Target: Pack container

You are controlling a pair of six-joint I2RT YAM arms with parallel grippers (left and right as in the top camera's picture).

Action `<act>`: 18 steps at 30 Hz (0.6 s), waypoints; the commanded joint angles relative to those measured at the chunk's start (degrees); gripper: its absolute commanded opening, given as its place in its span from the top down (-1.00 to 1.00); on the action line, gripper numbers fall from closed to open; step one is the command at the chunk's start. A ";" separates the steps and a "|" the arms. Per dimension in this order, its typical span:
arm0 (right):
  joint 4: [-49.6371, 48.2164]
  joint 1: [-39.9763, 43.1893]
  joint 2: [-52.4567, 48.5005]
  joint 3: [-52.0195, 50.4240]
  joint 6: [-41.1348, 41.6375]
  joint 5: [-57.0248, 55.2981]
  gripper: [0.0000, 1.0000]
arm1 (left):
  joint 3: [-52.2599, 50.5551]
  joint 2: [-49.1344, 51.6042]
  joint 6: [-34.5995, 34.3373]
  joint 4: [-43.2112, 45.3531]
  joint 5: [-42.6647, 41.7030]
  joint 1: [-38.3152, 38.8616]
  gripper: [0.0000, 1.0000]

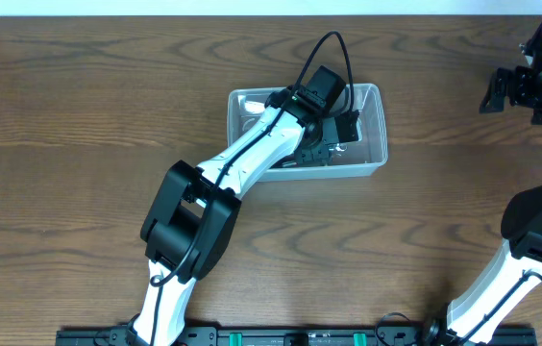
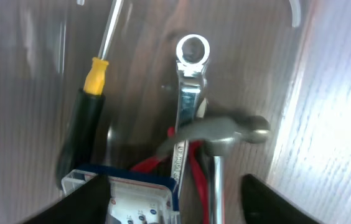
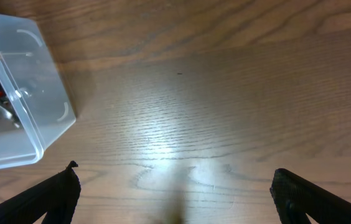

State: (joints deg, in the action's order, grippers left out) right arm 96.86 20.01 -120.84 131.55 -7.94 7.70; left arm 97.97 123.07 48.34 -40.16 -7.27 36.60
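The clear plastic container stands at the table's middle back, and its corner also shows in the right wrist view. My left gripper reaches down into it and is open. Below it lie a yellow-and-black screwdriver, a chrome wrench, a hammer and red-handled pliers. A blue-edged drill-bit case lies by the left finger, with the right finger well apart from it. My right gripper hangs open over bare wood, far right of the container.
The brown wooden table spreads around the container. The left arm crosses the container's near left corner. A black rail runs along the front edge.
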 commanded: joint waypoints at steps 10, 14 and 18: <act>-3.26 -0.07 -0.42 -0.09 -0.55 3.74 -0.99 | 3.23 -8.92 -13.57 -0.28 4.13 -3.54 -0.97; -3.87 -0.07 -0.39 -0.04 -0.92 3.69 -0.99 | 3.61 -17.70 -19.15 -1.68 4.17 -8.09 -0.97; -4.02 -0.07 0.44 0.09 -0.94 3.65 -0.99 | 3.58 -26.23 -23.08 -6.69 4.37 -15.13 -0.97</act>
State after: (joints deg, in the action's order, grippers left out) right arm 93.08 20.01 -120.84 131.55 -8.01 10.44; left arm 100.12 102.50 31.03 -44.82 -3.90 25.67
